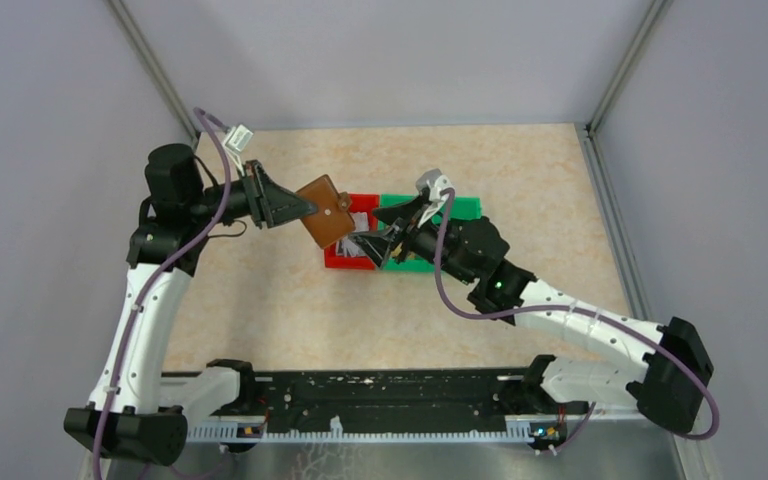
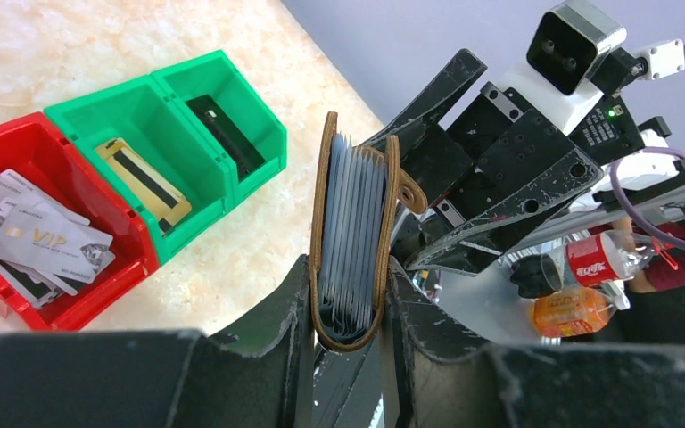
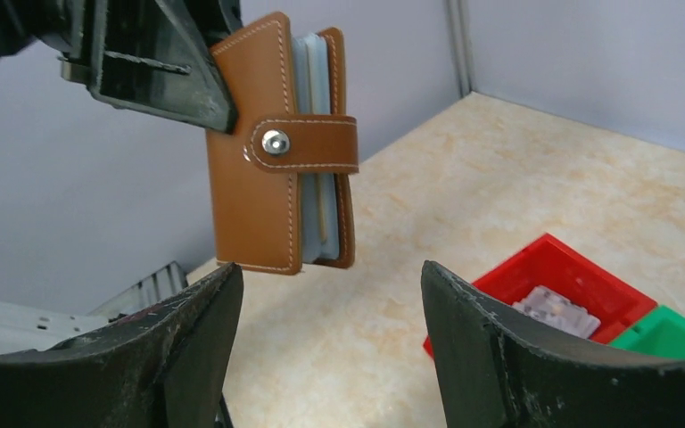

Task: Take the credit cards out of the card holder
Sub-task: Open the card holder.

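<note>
The brown card holder (image 1: 325, 210) hangs in the air over the left end of the red bin. My left gripper (image 1: 300, 207) is shut on it at the spine. In the left wrist view the holder (image 2: 352, 241) stands edge-on between my fingers, with pale sleeves packed between its covers. In the right wrist view the holder (image 3: 276, 187) has its tab snapped shut. My right gripper (image 1: 395, 228) is open and empty just right of the holder, its jaws wide below it (image 3: 330, 272). Several grey credit cards (image 2: 49, 236) lie in the red bin. A gold card (image 2: 143, 183) and a dark card (image 2: 223, 134) lie in the green bin.
The red bin (image 1: 345, 262) and the green two-compartment bin (image 1: 465, 208) sit side by side mid-table, under both grippers. The same bins show in the left wrist view: red (image 2: 134, 241), green (image 2: 187, 67). Grey walls close the table on three sides.
</note>
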Robot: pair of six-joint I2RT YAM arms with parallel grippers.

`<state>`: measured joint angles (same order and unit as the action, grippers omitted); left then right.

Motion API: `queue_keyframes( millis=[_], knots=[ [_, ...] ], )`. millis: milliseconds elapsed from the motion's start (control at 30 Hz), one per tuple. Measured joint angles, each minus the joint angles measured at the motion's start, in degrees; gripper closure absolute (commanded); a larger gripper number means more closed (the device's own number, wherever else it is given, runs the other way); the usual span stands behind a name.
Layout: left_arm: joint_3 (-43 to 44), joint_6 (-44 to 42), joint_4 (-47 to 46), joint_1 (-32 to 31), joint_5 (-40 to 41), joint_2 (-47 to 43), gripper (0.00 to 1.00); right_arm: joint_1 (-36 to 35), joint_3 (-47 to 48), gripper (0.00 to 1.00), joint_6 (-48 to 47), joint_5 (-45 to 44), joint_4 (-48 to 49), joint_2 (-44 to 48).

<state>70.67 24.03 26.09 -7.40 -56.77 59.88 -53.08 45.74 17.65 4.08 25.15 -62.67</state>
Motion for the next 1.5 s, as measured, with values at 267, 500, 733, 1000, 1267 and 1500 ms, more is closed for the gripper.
queue_keyframes(
  millis=[267, 500, 733, 1000, 1267, 1500],
  knots=[
    [0.3, 2.4, -1.8, 0.0, -1.5, 0.0, 1.00, 0.0, 0.1, 0.28, 4.4, 3.0, 10.3, -4.7],
    [0.3, 4.1, -3.6, 0.0, -1.7, 0.0, 1.00, 0.0, 0.2, 0.31, 7.0, -0.5, 14.1, -7.4],
    [0.3, 6.6, -5.5, 0.0, -3.6, -0.7, 1.00, 0.0, 0.9, 0.45, 9.5, -2.7, 21.4, -8.4],
    [0.3, 8.1, -6.6, 0.0, -4.8, -1.1, 1.00, 0.0, 3.2, 0.60, 11.0, -1.5, 24.0, -9.8],
    [0.1, 8.6, -7.2, 0.0, -5.8, -1.4, 1.00, 0.0, 3.2, 0.81, 12.5, -6.1, 24.5, -9.8],
    [0.1, 8.8, -8.0, 0.0, -6.6, -2.1, 1.00, 0.0, 3.1, 0.78, 13.7, -11.7, 24.5, -9.8]
  ],
)
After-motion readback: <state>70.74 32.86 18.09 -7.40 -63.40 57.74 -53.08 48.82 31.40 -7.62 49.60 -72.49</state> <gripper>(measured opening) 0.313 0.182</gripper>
